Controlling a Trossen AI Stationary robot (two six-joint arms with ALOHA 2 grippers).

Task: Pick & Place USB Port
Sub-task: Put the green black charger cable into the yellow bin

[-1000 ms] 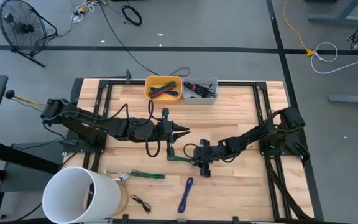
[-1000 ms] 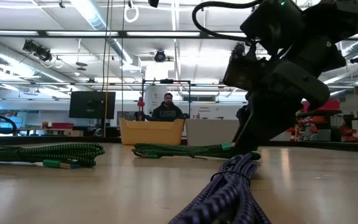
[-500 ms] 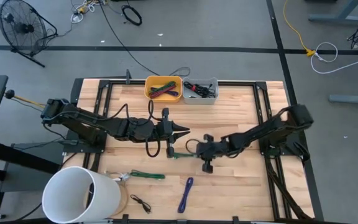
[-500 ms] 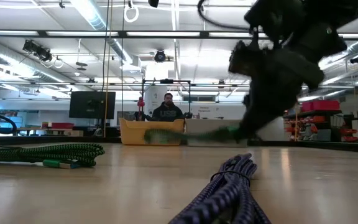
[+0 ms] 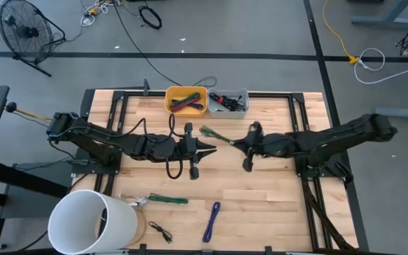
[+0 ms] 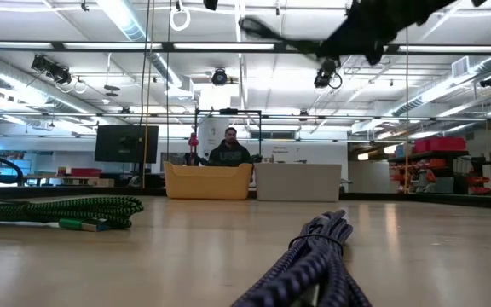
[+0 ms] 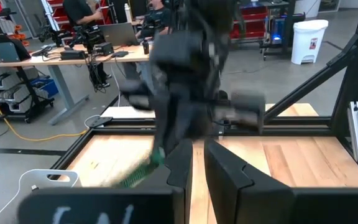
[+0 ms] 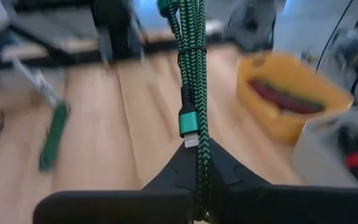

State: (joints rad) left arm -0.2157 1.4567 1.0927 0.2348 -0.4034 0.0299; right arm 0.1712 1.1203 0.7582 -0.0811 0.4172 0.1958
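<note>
Right wrist view tells the most: the right gripper (image 8: 197, 163) has its jaws clamped together on a green braided cable (image 8: 193, 68), which runs straight out ahead of the jaws with a metal plug partway along. From the high view the same cable (image 5: 215, 134) trails off the jaw tips above the wooden surface (image 5: 275, 198), hanging clear of it, so I'd judge it is being carried rather than dragged. Ahead of the jaws and off to one side sit the yellow bin (image 5: 185, 100) and the grey bin (image 5: 229, 103), the likely drop spots, though I cannot tell which. The left gripper (image 5: 209, 148) waits nearby, pointed toward the cable, its jaws slightly apart with nothing between them. A second green cable (image 5: 167, 200) and a purple cable (image 5: 212, 220) lie toward the near edge of the surface.
</note>
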